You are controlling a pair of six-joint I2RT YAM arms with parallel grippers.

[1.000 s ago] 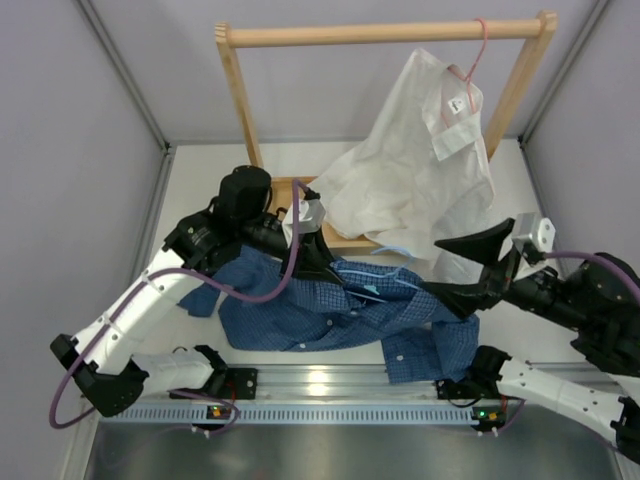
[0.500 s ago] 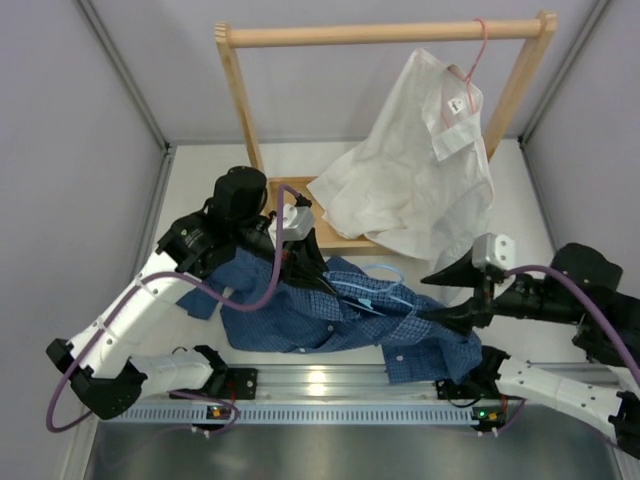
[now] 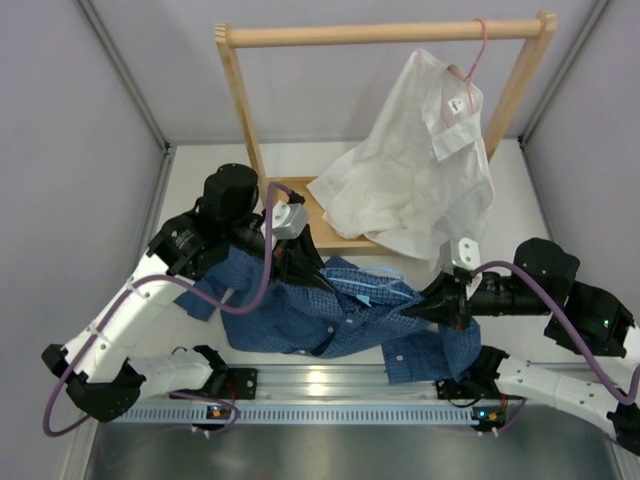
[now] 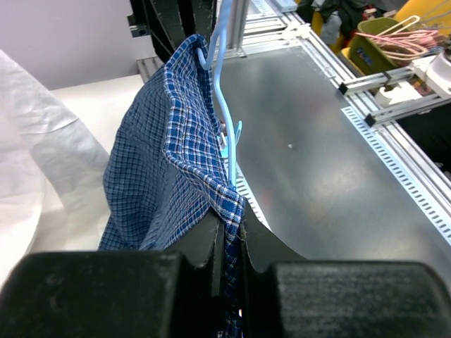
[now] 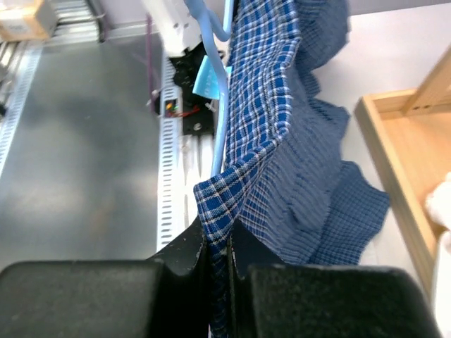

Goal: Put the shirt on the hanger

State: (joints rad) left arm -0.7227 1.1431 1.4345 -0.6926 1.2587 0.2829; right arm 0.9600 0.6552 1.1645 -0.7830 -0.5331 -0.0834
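— What has changed?
— The right claw (image 5: 218, 243) has just snapped shut on the shirt (image 3: 320, 320). The left claw (image 4: 229, 225) pinches another edge, beside the hanger (image 5: 220, 120).
— Meaning?
— Both claws grip it, held up above the table (image 3: 200, 170); letting go with the left one probably comes next.
— Containers?
— A yellow bin (image 4: 370, 49) holds pink hangers (image 4: 405, 28).

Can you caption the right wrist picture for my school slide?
Right end effector shut on the edge of a dark blue checked shirt beside a thin light-blue wire hanger.
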